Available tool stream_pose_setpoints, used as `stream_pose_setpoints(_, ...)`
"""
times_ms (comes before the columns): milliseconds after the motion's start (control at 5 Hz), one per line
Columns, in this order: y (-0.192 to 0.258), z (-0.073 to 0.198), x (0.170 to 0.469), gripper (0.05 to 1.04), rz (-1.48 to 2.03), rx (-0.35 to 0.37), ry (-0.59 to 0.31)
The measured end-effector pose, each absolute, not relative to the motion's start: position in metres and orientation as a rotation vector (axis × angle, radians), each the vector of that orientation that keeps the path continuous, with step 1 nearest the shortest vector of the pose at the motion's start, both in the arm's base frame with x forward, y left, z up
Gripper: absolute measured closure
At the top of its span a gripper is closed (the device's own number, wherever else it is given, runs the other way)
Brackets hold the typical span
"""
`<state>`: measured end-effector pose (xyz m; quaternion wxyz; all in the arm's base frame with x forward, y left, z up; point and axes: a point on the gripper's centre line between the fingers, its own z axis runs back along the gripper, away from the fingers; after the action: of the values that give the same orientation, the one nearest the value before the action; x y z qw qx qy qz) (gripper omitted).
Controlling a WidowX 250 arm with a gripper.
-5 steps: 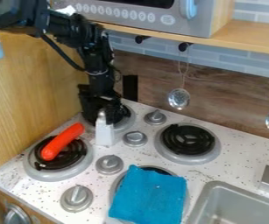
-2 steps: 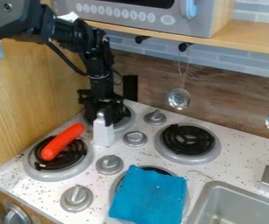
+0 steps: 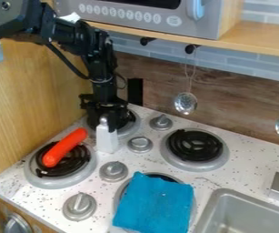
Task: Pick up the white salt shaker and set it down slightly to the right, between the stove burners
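As the black arm comes into the camera view from the upper left, its black gripper [image 3: 106, 116] hangs over the rear left burner [image 3: 129, 129], in front of the wood-grain backsplash [image 3: 156, 86]. Directly at the gripper's lower end stands a white bottle [image 3: 107, 139], upright, its narrow grey-white top overlapping the dark gripper in the view; I cannot tell whether the gripper is clenched on it or released, nor whether the bottle's base touches the speckled countertop [image 3: 190, 180]. The bottle appears between the front left burner [image 3: 42, 181] and a silver knob [image 3: 140, 144], with a second knob [image 3: 113, 170] just below it in the view. An orange-red, sausage-shaped toy [image 3: 64, 148] lies aslant across the black coil of the front left burner, its upper end reaching toward the rear one. A third knob [image 3: 79, 206] sits nearer the front edge, and a fourth [image 3: 161, 122] near the backsplash. The rear right burner [image 3: 221, 157] shows its black coil, while a blue cloth [image 3: 153, 204] covers much of the front right burner [image 3: 119, 193]. Beside it, toward the lower right, is a grey sink [image 3: 216, 196]. Over the counter, a slotted metal ladle [image 3: 185, 103] hangs from a black hook [image 3: 191, 48].
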<state>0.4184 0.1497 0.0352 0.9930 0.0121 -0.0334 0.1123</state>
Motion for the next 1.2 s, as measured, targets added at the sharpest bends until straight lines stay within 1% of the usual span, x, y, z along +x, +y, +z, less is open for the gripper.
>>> stream_pose_setpoints(200,0.145,0.038,0.416,0.484,0.215,-0.005,-0.069)
stream_pose_setpoints(400,0.137,0.038,0.415,0.484,0.206,-0.026,-0.047)
stream_pose_setpoints(600,0.113,0.045,0.423,0.484,0.133,-0.034,-0.041)
stream_pose_setpoints(800,0.078,0.046,0.430,0.484,0.047,-0.036,-0.038)
stream_pose_setpoints(1200,0.061,0.046,0.434,0.484,0.004,-0.053,-0.043)
